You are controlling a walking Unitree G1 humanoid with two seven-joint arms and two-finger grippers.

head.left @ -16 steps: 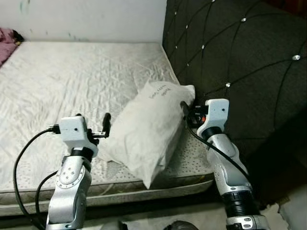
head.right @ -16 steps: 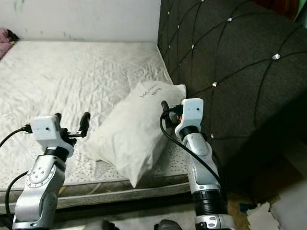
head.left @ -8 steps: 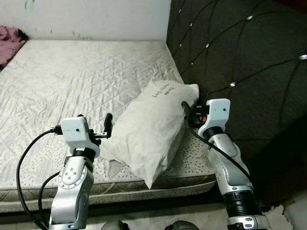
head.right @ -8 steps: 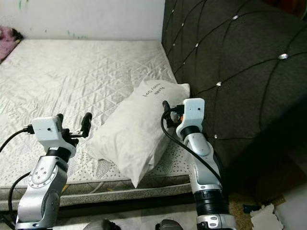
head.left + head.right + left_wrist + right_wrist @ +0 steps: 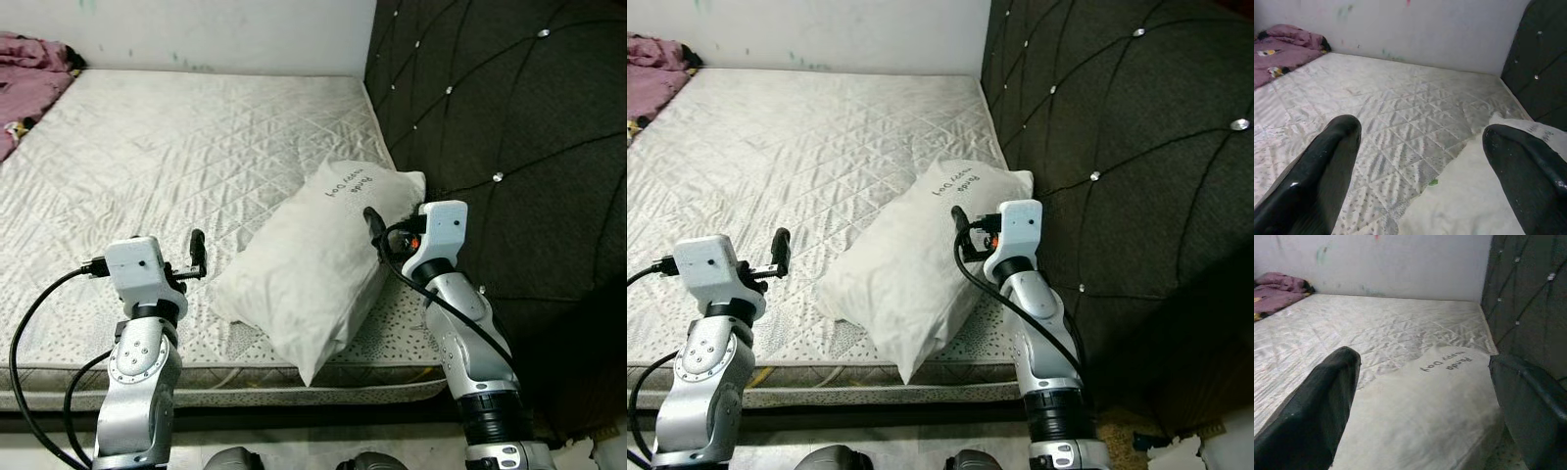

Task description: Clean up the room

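Observation:
A white pillow (image 5: pixel 313 274) with dark handwriting near its top lies tilted on the bare quilted mattress (image 5: pixel 196 137), close to the black tufted headboard (image 5: pixel 509 117). My left gripper (image 5: pixel 1422 129) is open, hovering low over the mattress a short way left of the pillow's lower corner, with nothing between its fingers (image 5: pixel 196 245). On the pillow's right side, between it and the headboard, my right gripper (image 5: pixel 1423 360) is also open, its fingers (image 5: pixel 371 219) at the pillow's upper edge. Neither gripper holds anything.
A crumpled pink blanket (image 5: pixel 34 59) lies at the far left corner of the mattress, against the pale wall (image 5: pixel 216 29). The mattress's front edge (image 5: pixel 245 382) runs just before my arms. The headboard closes off the right side.
The camera has swung left, bringing more of the pink blanket into view. My left gripper now stands a little further from the pillow's corner. The pillow lies as before.

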